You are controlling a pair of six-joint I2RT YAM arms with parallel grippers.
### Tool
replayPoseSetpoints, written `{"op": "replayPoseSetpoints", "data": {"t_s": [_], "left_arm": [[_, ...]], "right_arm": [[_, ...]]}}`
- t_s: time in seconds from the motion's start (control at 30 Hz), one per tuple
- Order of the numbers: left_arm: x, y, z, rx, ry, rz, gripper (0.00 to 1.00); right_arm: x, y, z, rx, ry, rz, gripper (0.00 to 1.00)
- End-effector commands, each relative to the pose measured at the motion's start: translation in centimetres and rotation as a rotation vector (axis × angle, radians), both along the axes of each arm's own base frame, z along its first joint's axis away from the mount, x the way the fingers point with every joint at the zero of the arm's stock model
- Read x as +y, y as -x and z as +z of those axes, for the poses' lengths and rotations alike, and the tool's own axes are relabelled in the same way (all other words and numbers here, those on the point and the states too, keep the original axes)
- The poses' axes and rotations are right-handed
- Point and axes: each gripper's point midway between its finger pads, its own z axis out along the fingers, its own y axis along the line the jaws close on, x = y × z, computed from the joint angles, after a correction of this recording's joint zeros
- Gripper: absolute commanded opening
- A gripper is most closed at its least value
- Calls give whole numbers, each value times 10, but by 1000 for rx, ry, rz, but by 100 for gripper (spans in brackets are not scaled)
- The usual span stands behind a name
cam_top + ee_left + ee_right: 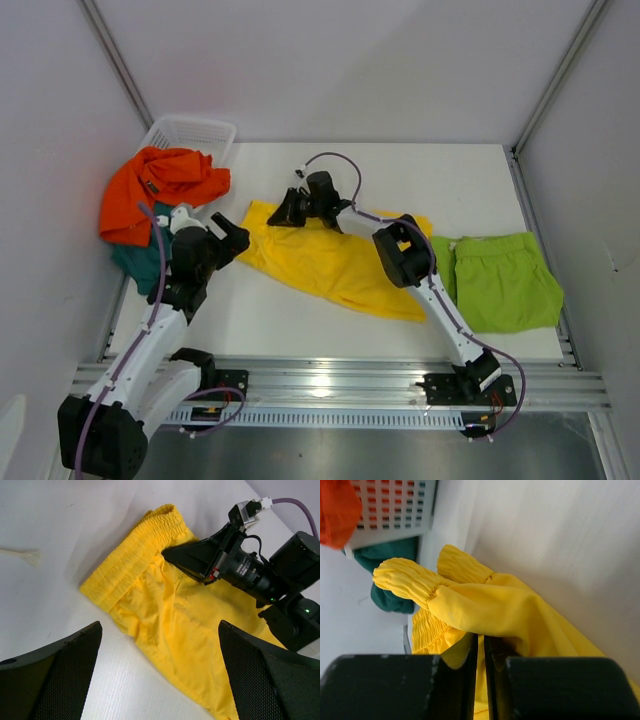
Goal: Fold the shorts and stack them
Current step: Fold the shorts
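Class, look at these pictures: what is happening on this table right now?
The right gripper pinches the waistband of the yellow shorts, spread mid-table. The left gripper hangs open beside them, holding nothing. The lime green shorts lie flat to the right; the orange shorts and teal shorts are heaped by the basket.

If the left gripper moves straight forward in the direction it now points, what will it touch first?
Probably the soft yellow cloth shorts on the white table, near the elastic waistband. The open left gripper faces them; the right gripper pinching them lies farther on.
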Motion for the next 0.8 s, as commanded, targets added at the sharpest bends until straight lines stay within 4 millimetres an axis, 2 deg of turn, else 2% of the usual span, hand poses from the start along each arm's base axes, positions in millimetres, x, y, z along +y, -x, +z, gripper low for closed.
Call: {"op": "replayPoseSetpoints", "data": {"t_s": [0.0, 0.07, 0.13, 0.17, 0.2, 0.23, 0.27, 0.3, 0.43, 0.53, 0.57, 0.6, 0.67, 0.7, 0.73, 0.77], "left_arm": [[4, 5, -2, 25, -29, -12, 99], [6, 7, -6, 60, -30, -16, 99], [8, 11, -7, 84, -33, -24, 99], [8, 13, -3, 78, -31, -25, 99], [8, 15, 0, 71, -28, -26, 99], [7, 17, 2, 67, -22, -31, 99], [7, 21, 7, 52, -18, -34, 99], [7, 23, 7, 50, -13, -33, 99], [9, 30, 9, 55, -8, -23, 99], [9, 33, 12, 64, -10, -31, 99], [9, 34, 13, 65, -16, -33, 99], [10, 37, 11, 79, -24, -32, 99], [11, 37, 18, 69, -29, -32, 99], [12, 38, 19, 71, -37, -33, 99], [13, 40, 18, 80, -39, -32, 99], [13, 40, 19, 80, -41, -33, 99]], "right_arm": [[-5, 59, -33, 37, 156, 107, 12], [-15, 82, -31, 29, 167, 119, 12], [-26, 89, -30, 25, 178, 114, 12], [-30, 90, -17, 4, 177, 104, 12], [-40, 98, -27, 14, 207, 112, 13], [-44, 102, -26, 8, 214, 119, 13], [-42, 108, -18, -8, 195, 144, 15], [-44, 113, -20, -10, 195, 157, 18], [-28, 111, 16, -80, 92, 179, 24], [-17, 124, 51, -111, 2, 236, 25], [-13, 136, 61, -112, -24, 278, 26], [-11, 144, 79, -131, -56, 300, 27], [-11, 163, 91, -128, -102, 341, 28], [-9, 174, 108, -150, -126, 361, 29], [-10, 183, 114, -167, -143, 375, 29], [-15, 192, 107, -151, -129, 376, 29]]}}
